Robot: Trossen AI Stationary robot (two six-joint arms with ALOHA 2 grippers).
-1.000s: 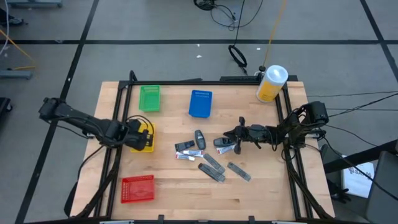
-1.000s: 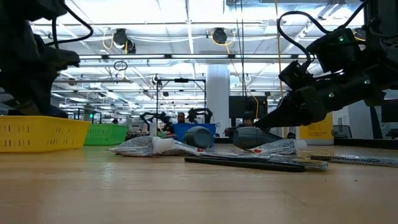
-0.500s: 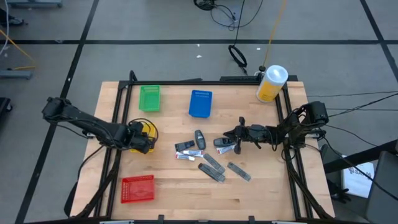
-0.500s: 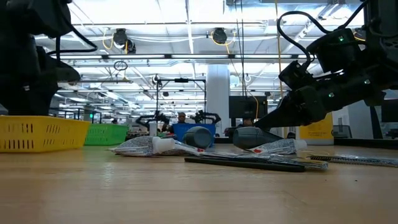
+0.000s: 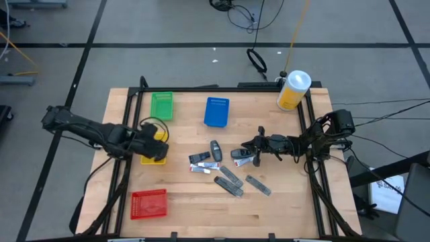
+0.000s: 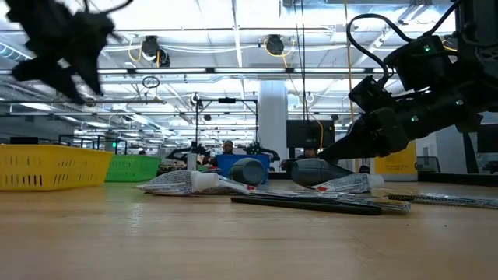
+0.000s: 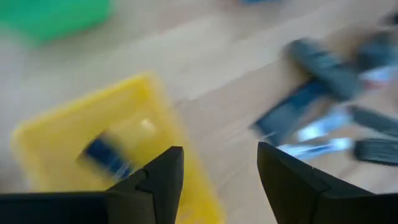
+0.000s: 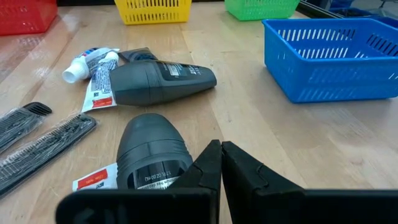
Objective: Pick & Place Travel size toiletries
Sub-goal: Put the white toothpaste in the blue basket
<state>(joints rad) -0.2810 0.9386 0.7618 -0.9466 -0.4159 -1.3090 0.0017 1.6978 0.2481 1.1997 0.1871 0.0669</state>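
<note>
The toiletries lie in a loose heap at the table's middle: a dark bottle point(image 5: 215, 149), a second dark bottle point(image 5: 238, 154), a whitish tube point(image 8: 87, 62) and dark flat ribbed pieces point(image 5: 228, 181). My left gripper point(image 7: 221, 180) is open and empty above the yellow tray point(image 5: 154, 153), which holds a small dark blue item point(image 7: 106, 158). My right gripper point(image 8: 221, 165) is shut, low over the table, right beside the second dark bottle point(image 8: 152, 152). In the low view that gripper point(image 6: 327, 155) slants down at the bottle. My right gripper's shut fingers point(image 8: 208, 168) lie right beside the rounded end of the dark bottle point(image 8: 180, 158), coming level from the table's right. I cannot tell whether they touch it. The bottle lies on its side on the table.
A green tray point(image 5: 161, 106) and a blue tray point(image 5: 216, 111) stand at the far side, a red tray point(image 5: 148, 204) at the near left. A big yellow white-lidded canister point(image 5: 293, 90) stands at the far right corner. Bare wood lies along the near edge.
My left gripper has gone up from the yellow tray, from level with its rim to well above it. The heap of toiletries has stayed where it was.
</note>
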